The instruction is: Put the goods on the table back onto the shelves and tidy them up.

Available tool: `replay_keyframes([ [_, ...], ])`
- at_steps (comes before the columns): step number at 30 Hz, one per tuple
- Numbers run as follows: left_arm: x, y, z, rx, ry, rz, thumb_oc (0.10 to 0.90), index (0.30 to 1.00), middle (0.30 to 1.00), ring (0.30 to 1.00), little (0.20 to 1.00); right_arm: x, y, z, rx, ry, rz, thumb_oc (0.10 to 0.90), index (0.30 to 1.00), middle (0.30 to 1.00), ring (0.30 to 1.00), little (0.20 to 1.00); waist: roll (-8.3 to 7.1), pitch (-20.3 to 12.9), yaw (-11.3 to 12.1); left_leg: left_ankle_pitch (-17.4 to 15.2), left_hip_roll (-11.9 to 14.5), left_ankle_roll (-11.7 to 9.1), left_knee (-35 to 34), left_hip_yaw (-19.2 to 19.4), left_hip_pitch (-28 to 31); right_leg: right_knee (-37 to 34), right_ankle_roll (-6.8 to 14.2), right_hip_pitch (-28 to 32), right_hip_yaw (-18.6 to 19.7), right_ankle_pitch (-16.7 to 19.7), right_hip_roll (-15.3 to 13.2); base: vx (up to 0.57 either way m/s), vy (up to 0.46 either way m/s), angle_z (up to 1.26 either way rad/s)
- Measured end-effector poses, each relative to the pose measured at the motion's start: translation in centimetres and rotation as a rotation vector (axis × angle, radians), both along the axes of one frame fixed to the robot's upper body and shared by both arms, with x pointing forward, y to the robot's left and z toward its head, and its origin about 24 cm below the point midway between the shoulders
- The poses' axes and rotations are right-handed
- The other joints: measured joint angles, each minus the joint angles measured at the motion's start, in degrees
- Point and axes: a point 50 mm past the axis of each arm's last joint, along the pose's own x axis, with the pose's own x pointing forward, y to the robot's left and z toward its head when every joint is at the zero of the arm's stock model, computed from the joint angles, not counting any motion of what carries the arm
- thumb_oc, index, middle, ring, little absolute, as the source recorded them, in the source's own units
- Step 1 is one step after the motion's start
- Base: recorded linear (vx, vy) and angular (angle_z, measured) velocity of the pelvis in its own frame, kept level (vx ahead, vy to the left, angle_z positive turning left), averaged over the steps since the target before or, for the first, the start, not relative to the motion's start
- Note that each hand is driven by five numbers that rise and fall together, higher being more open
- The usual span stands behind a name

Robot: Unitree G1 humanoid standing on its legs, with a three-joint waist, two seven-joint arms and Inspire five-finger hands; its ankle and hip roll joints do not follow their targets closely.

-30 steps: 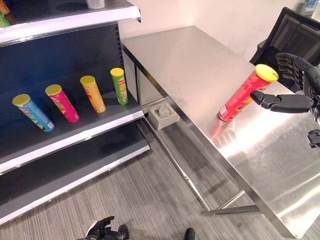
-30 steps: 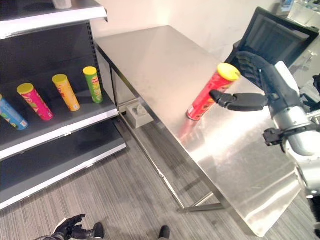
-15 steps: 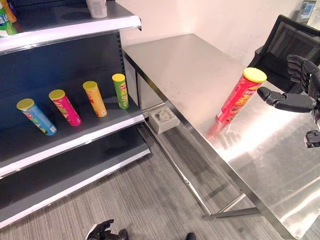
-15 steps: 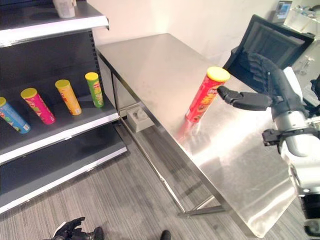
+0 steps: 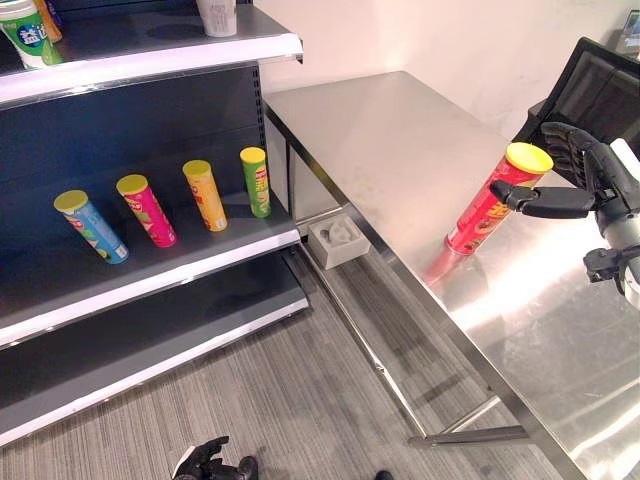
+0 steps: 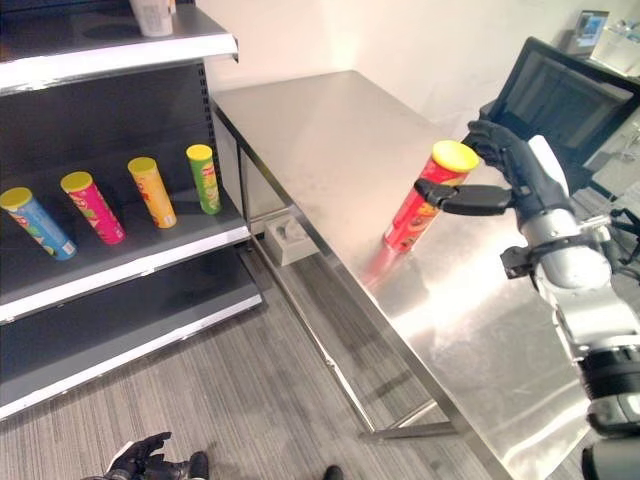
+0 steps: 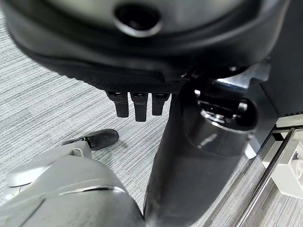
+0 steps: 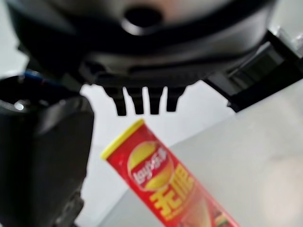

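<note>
A red can with a yellow lid [image 5: 484, 203] stands upright near the front edge of the steel table [image 5: 400, 130]. My right hand [image 5: 583, 172] is open beside its top. The thumb [image 6: 462, 197] is in front of the can's side, not touching it, just under the lid, and the fingers reach round behind without closing. In the right wrist view the can [image 8: 165, 182] shows beyond straight fingers [image 8: 142, 100]. Blue [image 5: 92, 228], pink [image 5: 147, 211], orange [image 5: 205, 195] and green [image 5: 257, 182] cans stand in a row on the middle shelf [image 5: 150, 285]. My left hand [image 5: 205, 462] hangs low near the floor, fingers relaxed.
The top shelf [image 5: 150, 60] carries a green-and-white cup [image 5: 25, 30] and a white container [image 5: 217, 15]. A white box [image 5: 338, 240] lies on the floor under the table's far left end, beside the shelf. A black chair [image 5: 595, 95] stands behind the table at the right.
The camera has shifted. My right hand, half a second ago clear of the can, has come back so its thumb is in front of the can below the lid. The can stays in place.
</note>
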Motion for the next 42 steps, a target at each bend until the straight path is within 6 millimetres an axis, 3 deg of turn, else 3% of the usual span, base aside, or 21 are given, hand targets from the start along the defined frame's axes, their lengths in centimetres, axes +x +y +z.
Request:
replay_keyframes([
  [18,0.7,0.2,0.1,0.008,-0.008,0.0,0.8,0.9,0.9,0.9,0.9,2.0,-0.4,0.2,-0.024,0.073,-0.061,0.8,0.9,0.9,0.9,0.9,-1.08,0.6,1.0,0.2,0.0,-0.1,0.0,-0.8,-0.7,0.0,0.0,0.0,-1.2,-0.1,0.0,0.0,-0.002,0.02],
  [42,0.7,0.5,0.2,0.016,-0.007,0.005,0.8,0.9,0.9,0.9,0.9,2.2,-1.6,-0.4,0.003,0.135,-0.116,0.8,0.9,0.9,0.9,0.9,-1.87,1.0,0.8,0.2,0.0,0.0,0.0,-1.3,-0.8,0.0,0.1,0.1,-1.4,-0.1,0.1,0.0,0.0,0.0],
])
